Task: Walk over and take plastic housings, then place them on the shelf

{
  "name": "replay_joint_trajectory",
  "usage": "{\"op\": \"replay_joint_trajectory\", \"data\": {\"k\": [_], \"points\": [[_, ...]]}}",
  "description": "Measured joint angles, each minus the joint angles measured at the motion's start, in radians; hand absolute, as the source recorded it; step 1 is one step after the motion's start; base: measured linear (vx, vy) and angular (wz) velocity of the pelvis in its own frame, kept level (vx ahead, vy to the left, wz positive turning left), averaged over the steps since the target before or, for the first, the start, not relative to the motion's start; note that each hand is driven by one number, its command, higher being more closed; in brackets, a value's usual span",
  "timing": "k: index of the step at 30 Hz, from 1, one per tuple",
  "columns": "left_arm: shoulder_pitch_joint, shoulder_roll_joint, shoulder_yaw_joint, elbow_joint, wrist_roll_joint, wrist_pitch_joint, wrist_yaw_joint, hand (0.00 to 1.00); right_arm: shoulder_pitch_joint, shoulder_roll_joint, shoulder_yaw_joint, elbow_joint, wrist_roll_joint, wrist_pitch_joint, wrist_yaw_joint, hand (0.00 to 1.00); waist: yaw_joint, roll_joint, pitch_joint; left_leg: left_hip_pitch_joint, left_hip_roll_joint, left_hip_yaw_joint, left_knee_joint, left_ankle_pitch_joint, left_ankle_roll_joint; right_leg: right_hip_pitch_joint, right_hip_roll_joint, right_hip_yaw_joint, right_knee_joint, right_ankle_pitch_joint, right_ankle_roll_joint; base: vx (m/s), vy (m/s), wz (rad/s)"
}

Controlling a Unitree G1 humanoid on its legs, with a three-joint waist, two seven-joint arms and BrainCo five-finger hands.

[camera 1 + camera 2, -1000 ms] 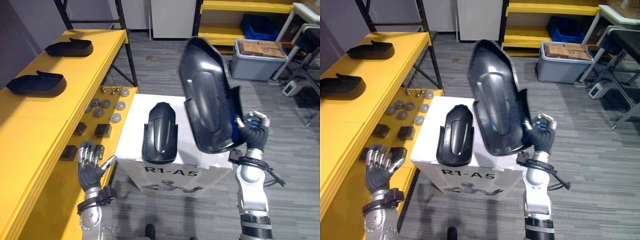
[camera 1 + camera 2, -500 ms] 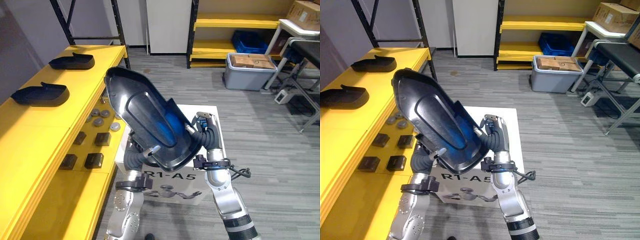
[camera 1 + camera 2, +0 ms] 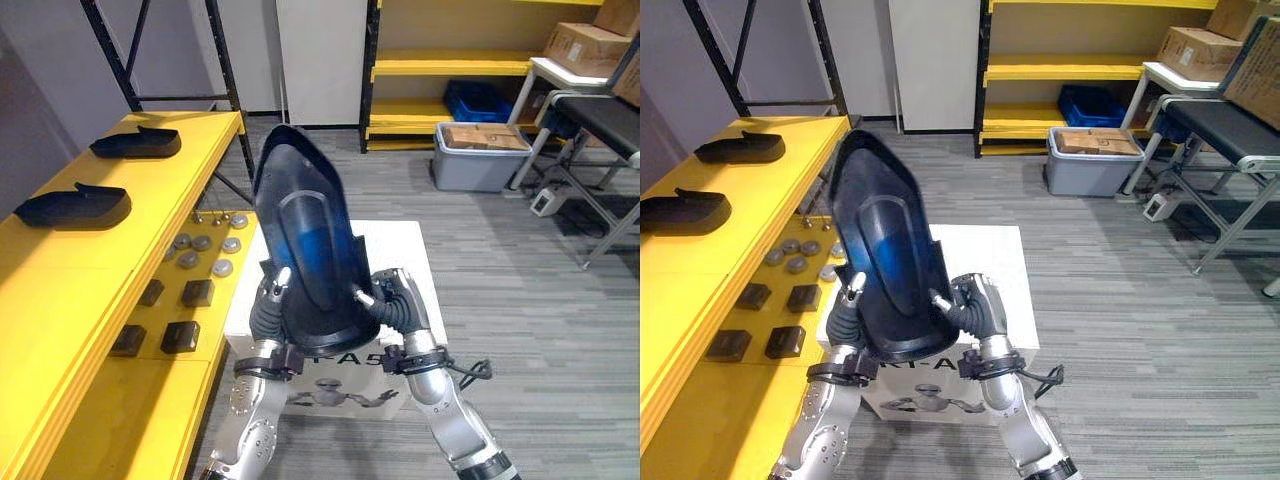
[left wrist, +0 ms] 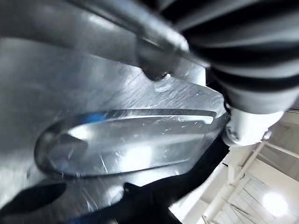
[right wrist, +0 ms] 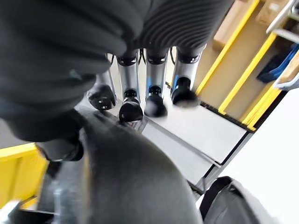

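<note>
A large black plastic housing (image 3: 305,240) stands nearly upright in front of me, its glossy hollow side towards me. My left hand (image 3: 268,308) grips its lower left edge, thumb over the rim. My right hand (image 3: 393,305) grips the lower right edge. In the right wrist view the fingers (image 5: 154,95) curl over the housing's rim (image 5: 135,177). The left wrist view looks along a finger (image 4: 156,53) pressed on the shiny inner surface (image 4: 117,140). Two more black housings (image 3: 135,143) (image 3: 72,205) lie on the yellow shelf (image 3: 60,280) at my left.
A white box (image 3: 400,250) stands right behind the held housing. Grey discs (image 3: 205,245) and dark blocks (image 3: 197,292) lie on the lower yellow shelf board. A black rack post (image 3: 225,75) rises at the shelf's far end. A grey bin (image 3: 483,160) and a bench (image 3: 600,115) stand at the far right.
A second ago only my right hand held the housing and the left was open by the shelf. The left hand has taken hold too, and the housing has swung from tilted to upright.
</note>
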Motion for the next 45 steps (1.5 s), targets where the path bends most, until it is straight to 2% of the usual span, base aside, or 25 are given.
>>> {"op": "replay_joint_trajectory", "data": {"k": [2,6,10,14,17,20,25,27,30,31,36,37,40,43,45], "points": [[0.0,0.0,0.002,0.001,0.001,0.003,0.001,1.0,0.0,0.0,0.001,0.0,0.024,-0.006,0.005,0.0,-0.002,-0.003,-0.002,0.0,-0.001,0.001,0.0,0.001,0.001,0.0,-0.001,0.001,0.0,0.001,0.0,-0.03,0.01,-0.02],[0.0,-0.002,0.01,0.001,0.004,0.016,0.001,1.0,0.0,0.0,0.001,0.0,0.145,-0.031,0.043,0.0,-0.006,-0.007,-0.005,0.0,-0.001,0.003,0.0,0.002,0.002,-0.002,-0.002,0.002,0.0,0.003,0.0,-0.02,0.005,-0.01],[0.0,-0.022,0.017,0.001,0.048,0.028,-0.002,1.0,0.0,0.001,-0.013,-0.001,0.337,-0.044,0.1,0.0,-0.005,-0.008,-0.006,0.001,-0.001,0.003,0.0,0.003,0.002,-0.002,-0.001,0.001,0.001,0.004,0.0,0.0,0.0,0.0],[0.0,-0.047,0.03,0.003,0.086,0.044,-0.019,1.0,-0.001,0.013,-0.069,-0.033,0.48,-0.056,0.148,0.0,-0.005,-0.008,-0.006,0.001,-0.001,0.004,0.0,0.003,0.002,-0.002,-0.001,0.002,0.001,0.004,0.0,0.0,0.0,0.0],[0.003,-0.058,0.05,0.004,0.138,0.057,-0.044,1.0,-0.004,0.033,-0.188,-0.11,0.598,-0.079,0.17,0.0,-0.006,-0.008,-0.006,0.002,-0.001,0.004,0.0,0.003,0.003,-0.001,-0.001,0.002,0.001,0.004,0.0,0.0,0.0,0.0],[0.015,-0.065,0.097,0.004,0.178,0.058,-0.048,1.0,-0.008,0.036,-0.354,-0.169,0.7,-0.127,0.175,0.0,-0.009,-0.008,-0.006,0.002,0.0,0.006,0.0,0.003,0.003,-0.001,-0.001,0.004,0.001,0.004,0.0,0.0,0.0,0.0],[0.058,-0.074,0.192,0.003,0.225,0.058,-0.051,1.0,0.005,0.028,-0.576,-0.127,0.743,-0.155,0.172,0.0,-0.021,-0.008,-0.005,0.002,0.001,0.012,-0.001,0.003,0.002,-0.005,0.001,0.016,0.0,0.005,0.0,0.0,0.0,-0.03],[0.088,-0.076,0.222,-0.013,0.243,0.058,-0.053,1.0,0.03,0.027,-0.659,-0.018,0.743,-0.157,0.169,0.0,-0.028,-0.01,-0.004,-0.001,0.001,0.014,-0.001,0.003,0.002,-0.009,0.001,0.019,-0.001,0.007,0.001,-0.01,0.004,-0.05],[0.114,-0.084,0.252,-0.062,0.259,0.058,-0.07,1.0,0.092,0.008,-0.712,0.182,0.741,-0.149,0.168,0.0,-0.028,-0.012,-0.002,-0.011,0.001,0.014,-0.001,0.002,0.002,-0.019,0.001,0.019,-0.001,0.008,0.001,0.0,0.0,0.0],[0.123,-0.086,0.269,-0.09,0.26,0.057,-0.076,1.0,0.119,-0.004,-0.736,0.303,0.738,-0.131,0.173,0.0,-0.029,-0.011,0.003,-0.013,0.001,0.014,-0.001,0.002,0.002,-0.019,0.0,0.02,-0.003,0.009,0.001,0.0,0.0,0.0],[0.134,-0.086,0.296,-0.104,0.26,0.054,-0.09,1.0,0.157,-0.011,-0.785,0.673,0.737,-0.091,0.19,0.0,-0.025,-0.009,0.009,-0.014,0.006,0.011,-0.001,0.002,0.002,-0.014,0.001,0.017,-0.007,0.01,0.001,0.0,0.0,0.01],[0.154,-0.087,0.297,-0.116,0.26,0.054,-0.094,1.0,0.16,-0.01,-0.785,0.797,0.739,-0.073,0.206,0.0,-0.026,-0.007,0.014,-0.014,0.005,0.009,0.0,0.002,0.002,-0.008,0.001,0.015,-0.007,0.01,0.001,0.0,0.0,0.05],[0.173,-0.094,0.295,-0.127,0.26,0.054,-0.111,1.0,0.177,-0.003,-0.785,0.945,0.744,-0.05,0.234,0.0,-0.023,-0.005,0.025,-0.014,0.004,-0.008,0.0,0.003,0.002,0.001,0.0,-0.003,-0.005,0.009,0.001,-0.01,-0.001,0.17],[0.204,-0.115,0.296,-0.158,0.261,0.054,-0.112,1.0,0.197,0.008,-0.773,1.048,0.743,-0.025,0.272,0.0,-0.003,-0.003,0.041,-0.016,-0.001,-0.034,0.0,0.005,0.003,0.01,-0.006,-0.032,0.003,0.005,0.004,-0.03,-0.001,0.31],[0.22,-0.127,0.294,-0.188,0.263,0.055,-0.113,1.0,0.207,0.025,-0.731,1.065,0.736,-0.014,0.284,0.0,0.0,-0.002,0.077,-0.023,-0.018,-0.105,0.0,0.007,-0.002,0.02,-0.023,-0.102,0.056,-0.033,0.011,-0.05,-0.021,0.83]]}}
